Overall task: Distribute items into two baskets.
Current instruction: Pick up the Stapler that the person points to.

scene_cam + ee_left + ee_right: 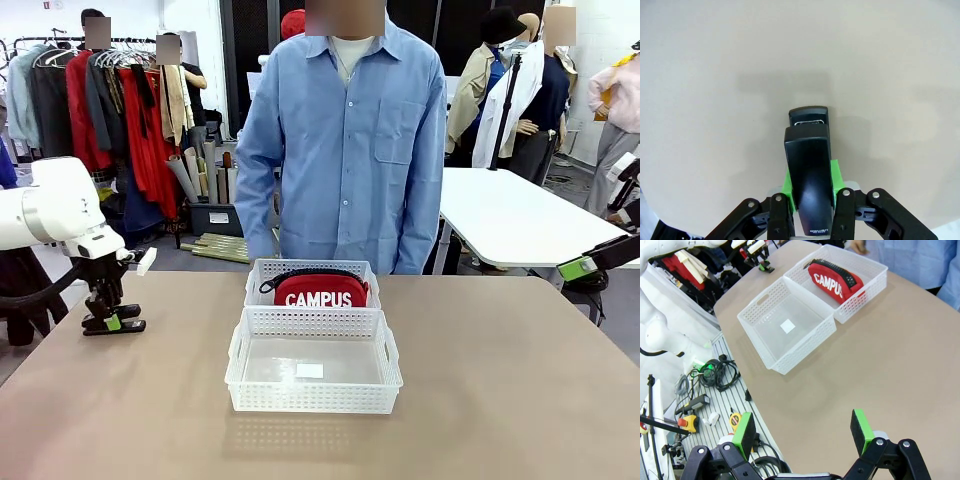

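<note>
Got stapler (113,323) clamped in left jaws, frame left. Lift straight, drop low into empty centre basket (313,398). Leave wide-apart right jaws parked.

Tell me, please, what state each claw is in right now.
Left claw: shut on the stapler.
Right claw: open, holding nothing.

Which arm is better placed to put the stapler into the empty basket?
Left: the left end effector is shut on the stapler. The right end effector is open, empty, and far from it.
</note>
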{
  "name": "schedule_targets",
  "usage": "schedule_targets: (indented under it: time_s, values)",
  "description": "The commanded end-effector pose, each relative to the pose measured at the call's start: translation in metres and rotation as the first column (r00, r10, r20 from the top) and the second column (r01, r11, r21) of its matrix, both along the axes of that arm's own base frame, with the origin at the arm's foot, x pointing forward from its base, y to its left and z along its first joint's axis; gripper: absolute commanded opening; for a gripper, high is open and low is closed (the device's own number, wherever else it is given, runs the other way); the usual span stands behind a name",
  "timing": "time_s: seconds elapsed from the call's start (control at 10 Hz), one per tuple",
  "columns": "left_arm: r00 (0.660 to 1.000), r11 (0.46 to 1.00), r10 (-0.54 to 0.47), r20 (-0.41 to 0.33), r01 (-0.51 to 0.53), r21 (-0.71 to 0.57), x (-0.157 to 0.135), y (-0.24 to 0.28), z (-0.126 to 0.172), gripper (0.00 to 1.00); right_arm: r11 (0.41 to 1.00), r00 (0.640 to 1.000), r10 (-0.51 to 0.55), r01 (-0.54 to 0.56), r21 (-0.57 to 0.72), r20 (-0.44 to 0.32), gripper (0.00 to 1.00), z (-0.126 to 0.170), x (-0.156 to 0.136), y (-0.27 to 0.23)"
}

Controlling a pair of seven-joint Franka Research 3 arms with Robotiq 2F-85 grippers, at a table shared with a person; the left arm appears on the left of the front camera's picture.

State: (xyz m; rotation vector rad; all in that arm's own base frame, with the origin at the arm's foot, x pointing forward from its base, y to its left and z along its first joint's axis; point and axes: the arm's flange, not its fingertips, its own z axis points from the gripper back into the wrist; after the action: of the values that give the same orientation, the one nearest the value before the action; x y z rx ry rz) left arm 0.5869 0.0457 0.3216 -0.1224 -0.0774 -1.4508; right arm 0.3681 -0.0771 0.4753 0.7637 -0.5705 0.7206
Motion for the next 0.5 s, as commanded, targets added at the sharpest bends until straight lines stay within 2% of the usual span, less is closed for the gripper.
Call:
schedule_targets:
  time_s: [0.0, 0.2, 0.4]
  values:
    - [0.999, 1.000, 0.023, -0.029, -0.023, 0.019, 0.000, 0.003, -0.002, 0.05, 1.000, 1.000, 0.001, -0.001, 0.012, 0.007, 1.00, 0.001, 0.000, 0.001]
    - [0.998, 0.999, 0.039, -0.042, -0.038, 0.020, 0.002, 0.003, 0.000, 0.05, 1.000, 1.000, 0.001, -0.001, 0.012, 0.007, 1.00, 0.001, 0.000, 0.001]
    - [0.994, 0.995, 0.101, -0.044, -0.100, 0.028, 0.008, 0.001, 0.018, 0.05, 1.000, 1.000, 0.001, -0.001, 0.012, 0.007, 1.00, 0.001, 0.000, 0.001]
